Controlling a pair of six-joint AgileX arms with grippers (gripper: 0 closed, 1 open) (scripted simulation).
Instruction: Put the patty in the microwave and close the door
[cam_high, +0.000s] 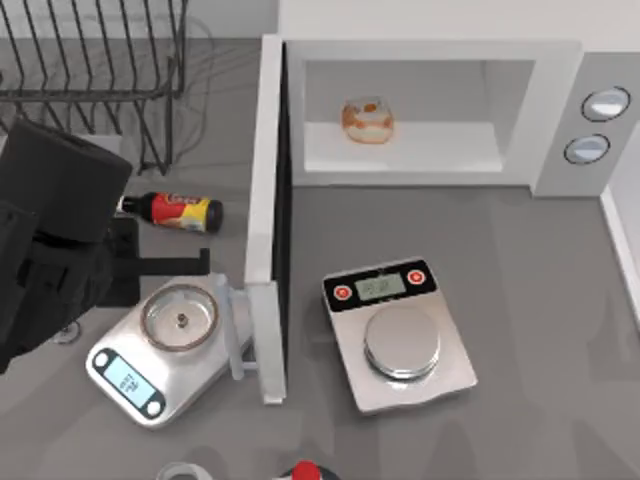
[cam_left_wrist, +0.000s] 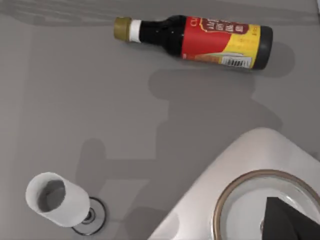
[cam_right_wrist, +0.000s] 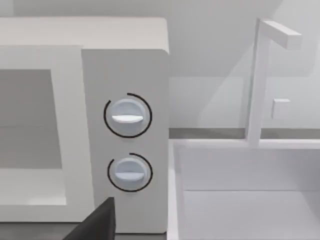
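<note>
Sitting on the pale floor of the microwave (cam_high: 430, 110) cavity, upper middle of the top view, the patty (cam_high: 367, 120) rests by itself. The door (cam_high: 266, 215) stands swung wide open, edge-on to the overhead camera, running down the centre-left of the frame to its handle (cam_high: 238, 335). Our left arm (cam_high: 55, 240) fills the left edge of that view, over the worktop (cam_high: 540, 300); whether its claw is apart or together we cannot tell. Just beside it lie a dark bottle (cam_high: 172, 210) on its side and a silver scale (cam_high: 165, 350), with a second scale (cam_high: 398, 335) right of the door. Our right wrist view faces the microwave's two round knobs (cam_right_wrist: 127, 116); we cannot tell that claw's state either.
</note>
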